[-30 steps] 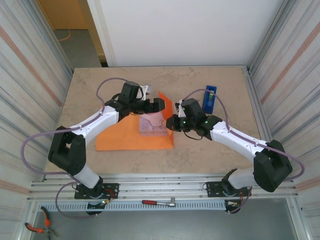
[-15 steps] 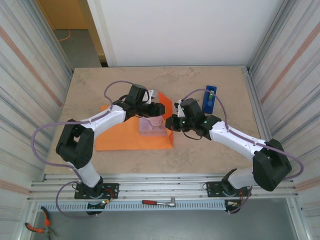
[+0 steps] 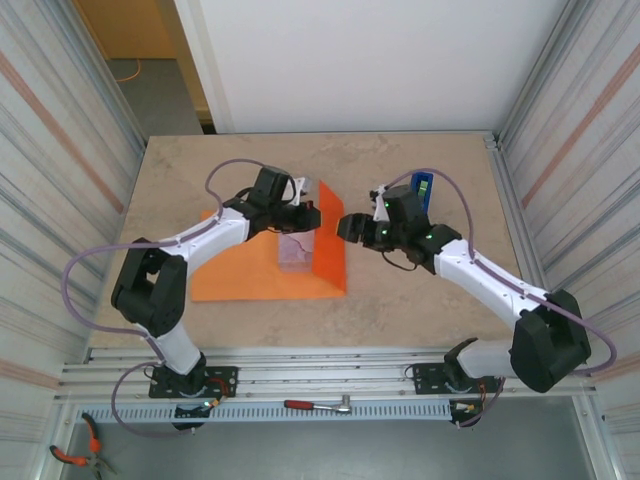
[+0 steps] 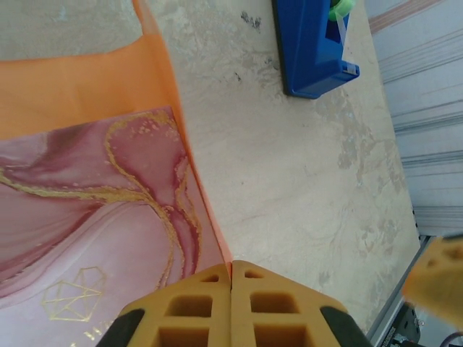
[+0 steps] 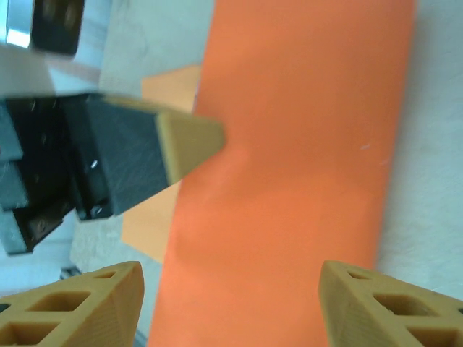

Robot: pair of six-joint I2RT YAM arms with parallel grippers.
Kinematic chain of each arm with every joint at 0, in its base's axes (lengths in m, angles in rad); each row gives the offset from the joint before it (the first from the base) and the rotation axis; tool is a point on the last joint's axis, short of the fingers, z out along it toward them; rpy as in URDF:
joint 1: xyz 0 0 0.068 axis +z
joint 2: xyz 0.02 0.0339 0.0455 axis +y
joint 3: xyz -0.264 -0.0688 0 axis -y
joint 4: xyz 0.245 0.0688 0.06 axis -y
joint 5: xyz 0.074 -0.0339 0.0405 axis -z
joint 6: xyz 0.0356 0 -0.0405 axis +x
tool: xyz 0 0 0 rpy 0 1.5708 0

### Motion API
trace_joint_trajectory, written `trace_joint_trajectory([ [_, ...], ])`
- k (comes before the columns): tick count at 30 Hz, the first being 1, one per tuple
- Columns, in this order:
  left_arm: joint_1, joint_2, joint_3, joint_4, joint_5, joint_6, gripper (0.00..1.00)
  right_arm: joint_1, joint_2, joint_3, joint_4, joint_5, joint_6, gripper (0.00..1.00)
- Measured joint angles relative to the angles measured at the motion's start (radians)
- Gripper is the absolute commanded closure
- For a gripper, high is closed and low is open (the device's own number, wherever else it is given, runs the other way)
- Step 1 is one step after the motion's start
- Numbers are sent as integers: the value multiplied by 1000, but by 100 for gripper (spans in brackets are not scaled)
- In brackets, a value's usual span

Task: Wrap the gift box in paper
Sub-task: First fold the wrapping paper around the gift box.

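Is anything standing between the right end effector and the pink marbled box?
Yes: the paper. Its right-hand flap stands lifted beside the gift box, pinched by the shut left end effector, and walls the box off from the open right end effector.

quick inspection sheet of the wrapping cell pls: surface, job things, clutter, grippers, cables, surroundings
surface: beige stone-look table, flat.
job's things: gift box lies on the paper; the paper's right flap stands up beside the box.
clutter: blue tape dispenser on the table beyond the paper; ratchet and pliers down by the arm bases.
grippers: left gripper shut on the paper's edge; right gripper open, facing the raised flap.
cables: purple cables loop along both arms.
surroundings: ribbed metal side walls, white back wall.
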Motion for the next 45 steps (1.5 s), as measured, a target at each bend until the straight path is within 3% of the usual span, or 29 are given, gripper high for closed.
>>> trace_joint_trajectory([
  [3, 13, -22, -14, -4, -1, 16, 100, -32, 14, 19, -23, 6, 0, 44],
  [7, 16, -45, -41, -13, -9, 32, 100, -37, 87, 63, -26, -5, 2, 71],
  [9, 16, -51, -54, -21, -17, 41, 100, -37, 138, 88, -22, -19, 2, 77],
  [18, 40, -63, -87, -45, -55, 74, 100, 18, 339, 179, 4, -71, 5, 80],
  [28, 74, -75, -139, -55, -80, 97, 100, 71, 460, 211, 84, -84, 50, 81],
  [34, 84, -80, -140, -57, -82, 116, 75, 79, 500, 214, 116, -89, 68, 83],
  [40, 128, -116, -145, -75, -88, 131, 35, 80, 505, 212, 137, -92, 79, 83],
  [45, 173, -133, -153, -78, -114, 131, 19, 81, 505, 203, 158, -95, 80, 83],
])
